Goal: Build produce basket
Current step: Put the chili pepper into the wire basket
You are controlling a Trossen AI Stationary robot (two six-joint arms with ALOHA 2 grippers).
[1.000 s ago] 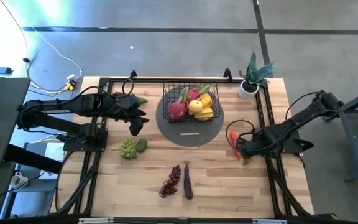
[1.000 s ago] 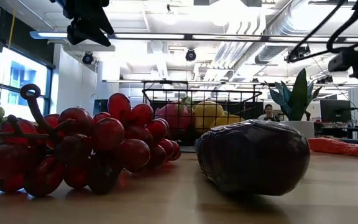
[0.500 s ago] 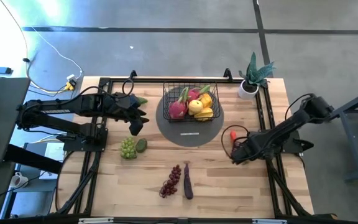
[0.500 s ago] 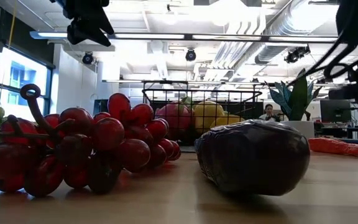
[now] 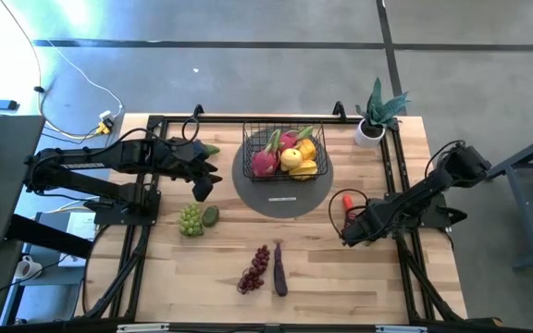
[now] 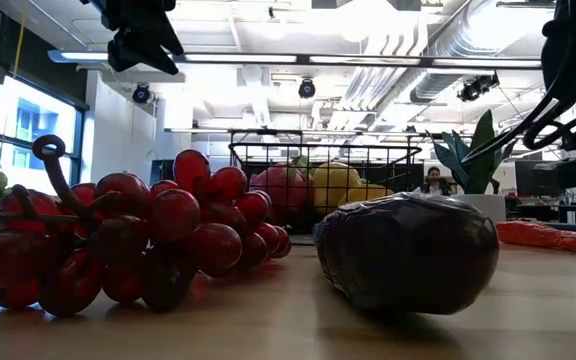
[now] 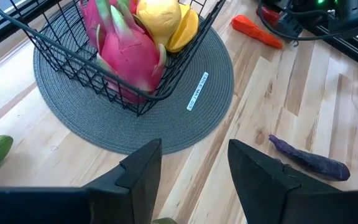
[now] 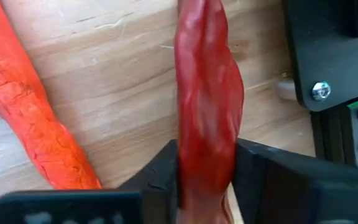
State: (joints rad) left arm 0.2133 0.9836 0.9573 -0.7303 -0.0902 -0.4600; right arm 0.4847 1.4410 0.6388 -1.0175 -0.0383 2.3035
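The black wire basket (image 5: 280, 153) stands on a round grey mat (image 5: 280, 202) at the far middle. It holds pink dragon fruits and yellow fruits. My left gripper (image 5: 202, 188) hovers open and empty left of the mat, also seen in its wrist view (image 7: 194, 168). My right gripper (image 5: 348, 231) is low over the table's right side, shut on a dark red chili (image 8: 207, 93). An orange-red chili (image 8: 36, 124) lies on the wood beside it. Green grapes (image 5: 191, 220), red grapes (image 5: 254, 268) and a purple eggplant (image 5: 279, 268) lie on the table. My right gripper pinches the dark red chili's body (image 8: 207, 143) between its two fingers, one on each long side. The fingers come from above and lie across the chili. The chili stretches ahead of the fingers along the wooden table top; whether it is lifted cannot be told.
A potted plant (image 5: 376, 116) stands at the far right corner. A green fruit (image 5: 211, 215) lies beside the green grapes and another (image 5: 211, 149) near the far left. A black rail frame (image 5: 391, 176) runs along the table's edges, close to my right gripper.
My right gripper has come down over the chilies. The left arm has kept still.
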